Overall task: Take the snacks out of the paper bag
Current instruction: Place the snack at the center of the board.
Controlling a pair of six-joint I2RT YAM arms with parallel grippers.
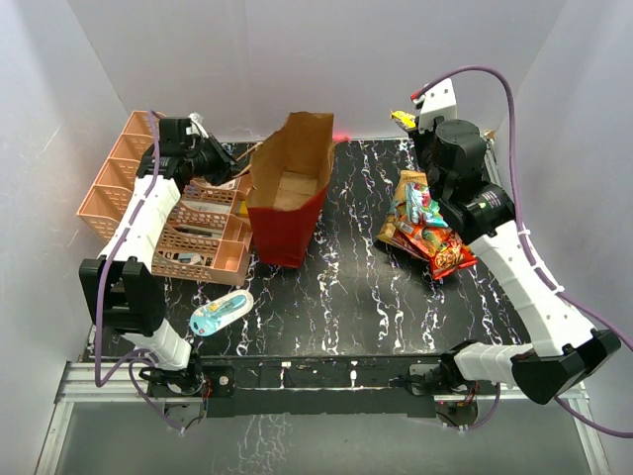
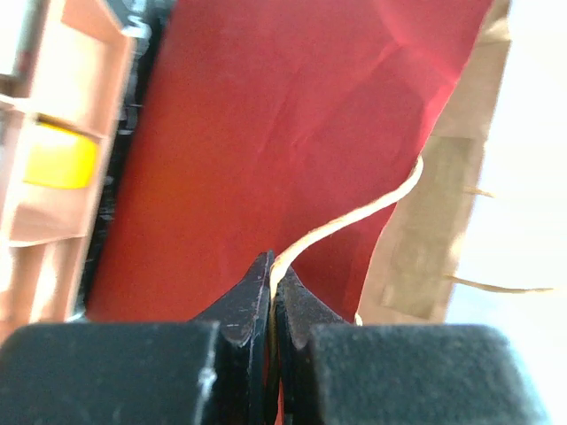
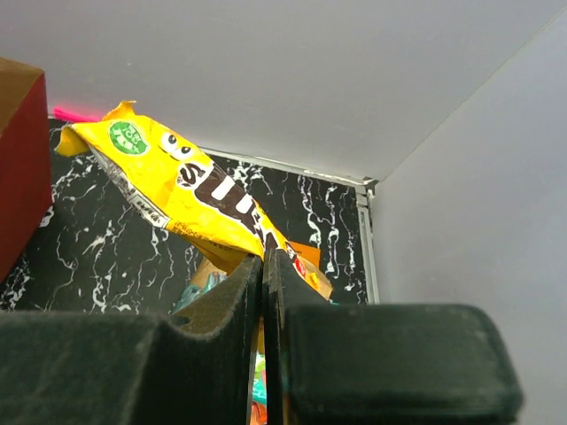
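left wrist: left gripper (image 2: 273, 267) pinches twine handle (image 2: 354, 215) | right wrist: right gripper (image 3: 262, 262) clamps yellow m&m's pack (image 3: 177, 183)

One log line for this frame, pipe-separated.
left jaws: shut on twine handle of paper bag | right jaws: shut on M&M's pack | snack pile: on mat, right of bag

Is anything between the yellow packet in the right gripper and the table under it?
Nothing visible blocks it. The right gripper is shut on the yellow M&M's packet, outside the paper bag; only the other snacks lie on the table there.
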